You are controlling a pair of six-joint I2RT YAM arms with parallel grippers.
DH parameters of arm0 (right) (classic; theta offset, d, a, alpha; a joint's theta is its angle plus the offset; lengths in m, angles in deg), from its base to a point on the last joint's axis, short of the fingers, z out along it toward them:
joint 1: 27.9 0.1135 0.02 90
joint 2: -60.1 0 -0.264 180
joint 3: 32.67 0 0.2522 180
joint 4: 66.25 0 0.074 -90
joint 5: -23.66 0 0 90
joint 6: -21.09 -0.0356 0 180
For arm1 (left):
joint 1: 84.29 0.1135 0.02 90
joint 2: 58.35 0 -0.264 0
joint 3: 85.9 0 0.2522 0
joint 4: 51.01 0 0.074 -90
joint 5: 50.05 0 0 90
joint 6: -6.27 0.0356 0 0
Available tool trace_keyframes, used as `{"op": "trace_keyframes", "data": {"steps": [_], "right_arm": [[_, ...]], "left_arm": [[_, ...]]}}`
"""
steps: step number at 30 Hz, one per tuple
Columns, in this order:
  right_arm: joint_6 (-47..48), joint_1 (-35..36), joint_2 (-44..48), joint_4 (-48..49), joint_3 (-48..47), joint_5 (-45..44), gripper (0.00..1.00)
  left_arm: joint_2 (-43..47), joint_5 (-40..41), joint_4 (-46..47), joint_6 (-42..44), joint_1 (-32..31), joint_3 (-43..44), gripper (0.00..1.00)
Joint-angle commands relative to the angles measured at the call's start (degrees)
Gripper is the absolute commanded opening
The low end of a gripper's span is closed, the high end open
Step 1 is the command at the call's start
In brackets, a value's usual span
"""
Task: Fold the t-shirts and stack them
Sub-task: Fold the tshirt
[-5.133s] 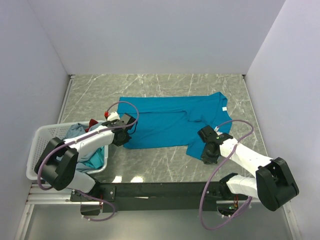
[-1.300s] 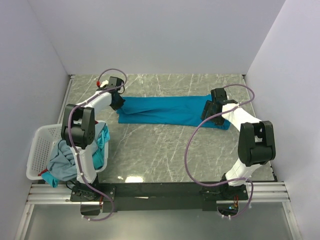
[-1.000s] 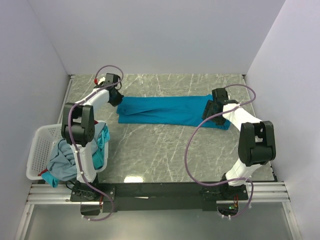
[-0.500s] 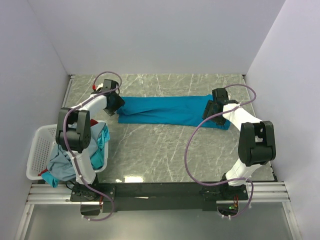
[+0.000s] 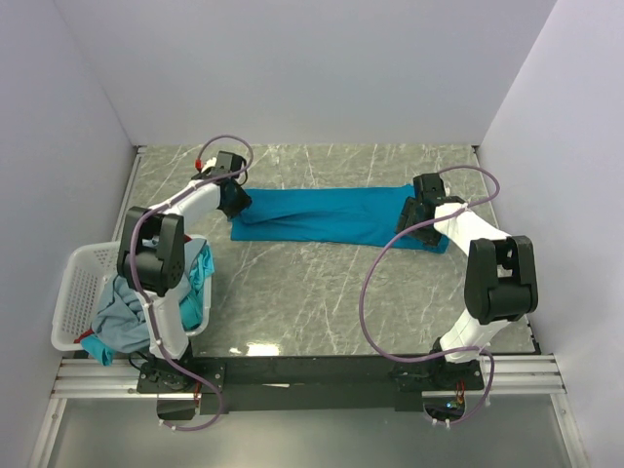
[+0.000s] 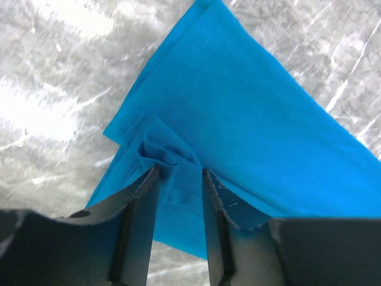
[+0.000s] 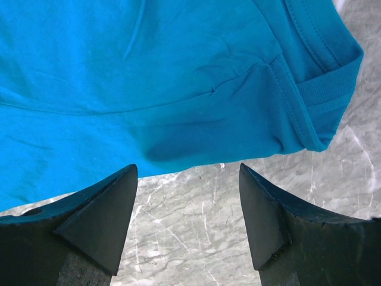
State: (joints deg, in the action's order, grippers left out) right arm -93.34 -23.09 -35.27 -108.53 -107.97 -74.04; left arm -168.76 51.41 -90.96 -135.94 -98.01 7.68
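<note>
Left fingers (image 6: 138, 226) closing on t-shirt (image 6: 256, 131) pucker

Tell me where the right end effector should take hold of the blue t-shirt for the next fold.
Probably the right-end edge of the blue t-shirt, beside the ribbed band. Come down from above, jaws straddling that edge: the cloth lies flat on the table, and its layered edge lies right under the open right end effector.
</note>
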Motion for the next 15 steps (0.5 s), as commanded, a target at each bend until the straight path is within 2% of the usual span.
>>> {"op": "trace_keyframes", "data": {"steps": [1,9,15], "right_arm": [[-0.36,-0.51,1.15,0.65,0.02,-1.87,0.76],[-0.36,-0.42,1.42,0.48,0.1,-2.14,0.76],[-0.36,-0.51,1.33,0.21,0.1,-2.58,0.76]], "left_arm": [[-2.08,2.59,-1.75,0.61,-0.35,3.76,0.39],[-1.56,4.62,-3.78,0.61,-0.35,3.25,0.4],[-2.53,3.74,-4.65,0.88,-0.87,3.77,0.36]]}}
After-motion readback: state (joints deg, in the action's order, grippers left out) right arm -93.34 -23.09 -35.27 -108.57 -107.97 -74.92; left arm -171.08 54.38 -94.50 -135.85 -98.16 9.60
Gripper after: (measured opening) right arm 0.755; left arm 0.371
